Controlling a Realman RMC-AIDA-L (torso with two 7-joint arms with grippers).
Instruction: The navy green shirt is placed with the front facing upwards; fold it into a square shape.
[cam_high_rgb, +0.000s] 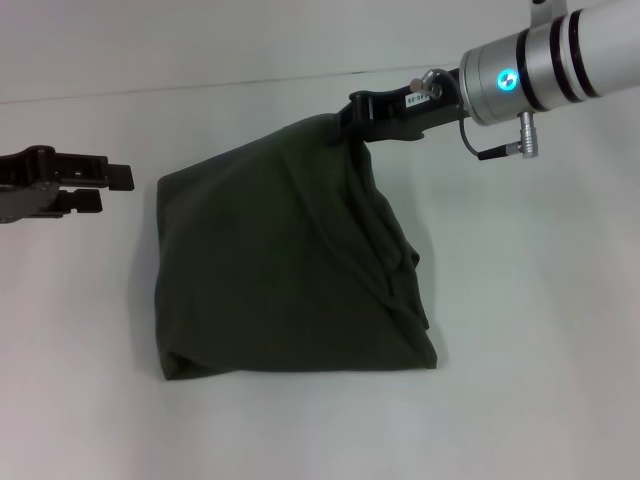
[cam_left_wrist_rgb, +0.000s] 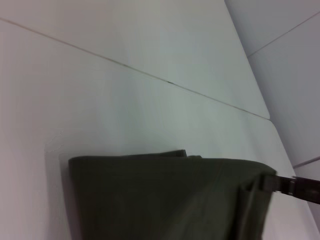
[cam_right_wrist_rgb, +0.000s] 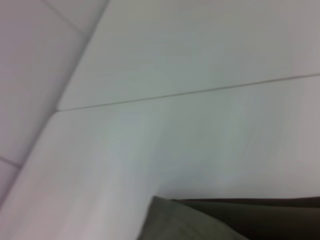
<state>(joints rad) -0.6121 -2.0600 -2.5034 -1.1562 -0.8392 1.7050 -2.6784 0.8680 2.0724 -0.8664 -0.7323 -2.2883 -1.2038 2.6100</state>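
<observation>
Right gripper (cam_high_rgb: 345, 122) lifts one corner of the dark olive-green cotton shirt (cam_high_rgb: 285, 265) off the white tabletop (cam_high_rgb: 530, 330).
Its fingers pinch the shirt's far right corner, so the folded cloth slopes up from its near edge, which lies on the tabletop. The left gripper (cam_high_rgb: 115, 188) hovers just left of the shirt, clear of it, fingers slightly spread and empty.
</observation>
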